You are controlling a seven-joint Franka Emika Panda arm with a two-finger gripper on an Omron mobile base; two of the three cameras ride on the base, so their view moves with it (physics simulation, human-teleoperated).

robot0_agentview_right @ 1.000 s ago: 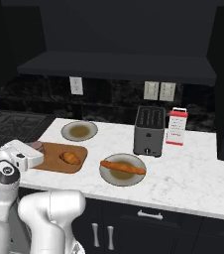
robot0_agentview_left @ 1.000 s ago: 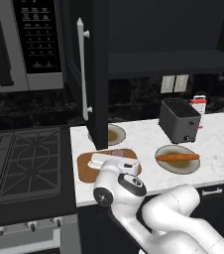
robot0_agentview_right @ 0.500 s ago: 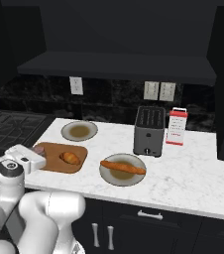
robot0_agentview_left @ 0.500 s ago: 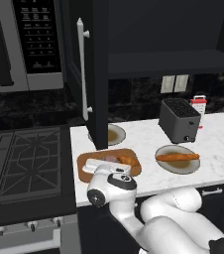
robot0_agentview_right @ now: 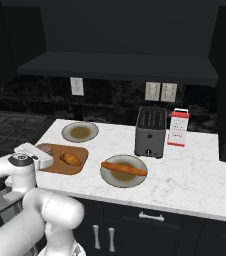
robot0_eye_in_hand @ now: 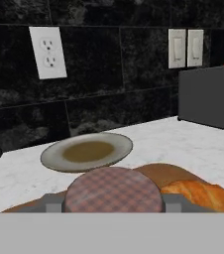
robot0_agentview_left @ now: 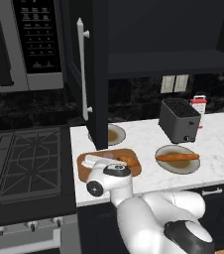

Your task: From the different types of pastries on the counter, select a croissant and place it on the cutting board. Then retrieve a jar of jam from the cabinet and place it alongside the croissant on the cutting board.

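The brown wooden cutting board (robot0_agentview_left: 132, 170) (robot0_agentview_right: 77, 167) lies at the counter's left end. On it rests the golden croissant (robot0_agentview_left: 127, 160) (robot0_agentview_right: 71, 159) (robot0_eye_in_hand: 205, 194). My gripper (robot0_agentview_left: 103, 158) (robot0_agentview_right: 44, 150) (robot0_eye_in_hand: 112, 202) hovers low over the board's left part, shut on the jar of jam (robot0_eye_in_hand: 113, 191), whose reddish checked lid sits between the two grey fingers. The jar (robot0_agentview_right: 45, 148) is just left of the croissant, very near the board. The long orange-brown pastry (robot0_agentview_left: 177, 157) (robot0_agentview_right: 124, 169) lies on a grey plate. The black cabinet's door (robot0_agentview_left: 84, 74) stands open above the counter.
A grey plate (robot0_agentview_left: 118, 134) (robot0_agentview_right: 80, 132) (robot0_eye_in_hand: 86, 151) with a brown centre sits behind the board. A dark toaster (robot0_agentview_left: 179, 119) (robot0_agentview_right: 150, 131) and a white container with a red top (robot0_agentview_left: 199, 104) (robot0_agentview_right: 179, 127) stand to the right. The stove (robot0_agentview_left: 20, 158) borders the counter's left.
My hand has shifted slightly left over the board's left part, with the jar still in it. The croissant and long pastry have not moved.
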